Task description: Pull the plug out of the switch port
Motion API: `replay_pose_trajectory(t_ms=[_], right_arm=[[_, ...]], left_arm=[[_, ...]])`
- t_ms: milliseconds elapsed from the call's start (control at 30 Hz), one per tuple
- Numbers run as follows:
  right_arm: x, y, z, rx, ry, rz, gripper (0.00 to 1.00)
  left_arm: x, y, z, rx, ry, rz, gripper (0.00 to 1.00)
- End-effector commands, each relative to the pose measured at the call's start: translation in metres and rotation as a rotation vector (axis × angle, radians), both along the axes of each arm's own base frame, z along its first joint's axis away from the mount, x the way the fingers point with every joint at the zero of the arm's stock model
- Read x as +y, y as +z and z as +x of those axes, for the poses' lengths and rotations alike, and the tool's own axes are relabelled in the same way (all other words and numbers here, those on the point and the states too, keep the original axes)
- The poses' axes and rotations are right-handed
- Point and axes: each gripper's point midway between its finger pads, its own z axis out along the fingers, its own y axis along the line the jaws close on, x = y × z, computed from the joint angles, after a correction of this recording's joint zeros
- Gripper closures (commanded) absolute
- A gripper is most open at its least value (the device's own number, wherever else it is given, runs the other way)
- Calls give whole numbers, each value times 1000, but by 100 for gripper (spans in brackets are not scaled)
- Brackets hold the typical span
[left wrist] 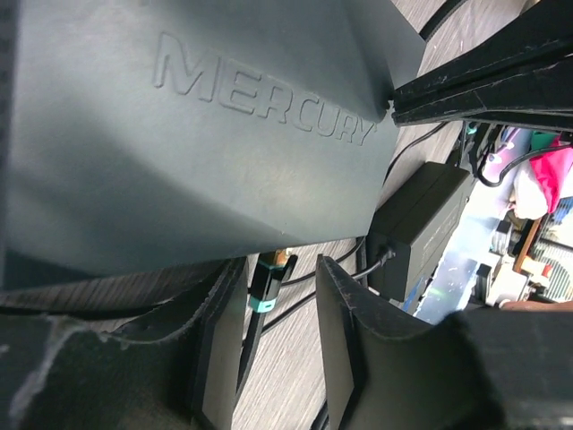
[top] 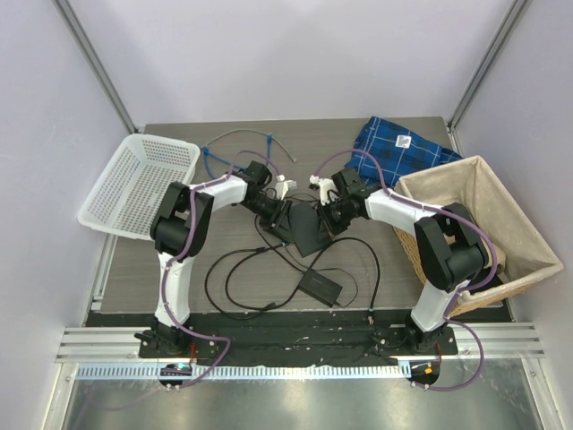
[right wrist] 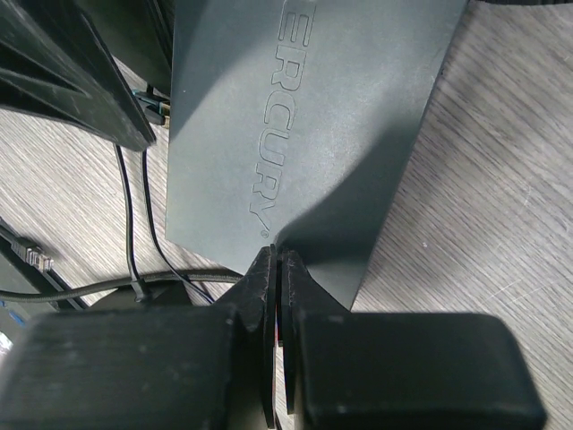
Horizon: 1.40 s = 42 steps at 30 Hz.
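Observation:
The switch (top: 311, 229) is a flat dark grey box marked MERCURY, at the table's middle; it fills the left wrist view (left wrist: 197, 134) and the right wrist view (right wrist: 295, 116). A black plug (left wrist: 269, 276) with a teal band sits in a port on its near edge, its thin cable trailing down. It shows small in the right wrist view (right wrist: 154, 106). My left gripper (left wrist: 279, 313) is open, its fingers either side of the plug, which is close to the left finger. My right gripper (right wrist: 276, 260) is shut, its tips resting on the switch's edge (left wrist: 394, 103).
A black power brick (top: 320, 285) with looping black cords lies near the front, also in the left wrist view (left wrist: 421, 228). A white mesh basket (top: 134, 184) stands left, a wicker basket (top: 474, 224) right, a blue cloth (top: 398, 143) and a grey cable (top: 242, 141) behind.

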Motion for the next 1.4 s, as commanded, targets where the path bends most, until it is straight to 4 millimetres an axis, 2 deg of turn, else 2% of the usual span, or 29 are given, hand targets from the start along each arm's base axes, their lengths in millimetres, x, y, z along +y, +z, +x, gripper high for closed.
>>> replay_pose_trajectory(t_ms=[0, 300, 433, 533, 567, 633, 733, 833, 900, 1000, 1033, 1100, 1133, 1200, 1267, 1300, 1367], right_arm=[[-8, -13, 0, 0, -12, -52, 99], [-10, -15, -3, 0, -15, -56, 99], [-10, -16, -1, -3, -17, -59, 99], [-10, -16, 0, -6, -16, -60, 99], [-10, -16, 0, -6, -16, -60, 99], [-10, -17, -1, -5, -16, -62, 99], [-11, -18, -1, 1, -17, -65, 99], [-11, -17, 1, -11, -13, -68, 99], [-12, -17, 1, -13, -15, -71, 99], [-13, -19, -1, -7, -13, -74, 99], [-13, -20, -2, -5, -12, -76, 99], [-14, -20, -2, -3, -13, -77, 99], [-13, -20, -1, -6, -11, -78, 99], [-15, -20, -1, -9, -11, -83, 99], [-15, -20, -1, -11, -9, -84, 99], [-15, -21, -2, -10, -7, -88, 99], [-16, -20, -2, -16, -4, -88, 99]], left_arm=[[0, -16, -2, -37, -49, 53, 60], [1, -26, -6, -46, -70, 93, 82], [3, -30, -4, -52, -68, 114, 100], [4, -24, 5, -77, -78, 134, 100], [0, -18, 15, -112, -86, 128, 100], [2, -16, 23, -139, -92, 148, 100], [-1, -20, 9, -91, -110, 128, 100], [1, -31, -22, -8, -142, 145, 100], [1, -31, -29, 12, -142, 143, 100], [7, -34, -22, -14, -162, 174, 100], [6, -27, -5, -59, -156, 176, 100], [11, -21, 8, -67, -149, 183, 100], [14, -17, 25, -93, -125, 181, 100], [21, -16, 29, -111, -142, 193, 100], [26, -20, 16, -98, -180, 195, 100], [30, -24, 1, -56, -198, 195, 100], [31, -18, -17, -14, -232, 176, 100]])
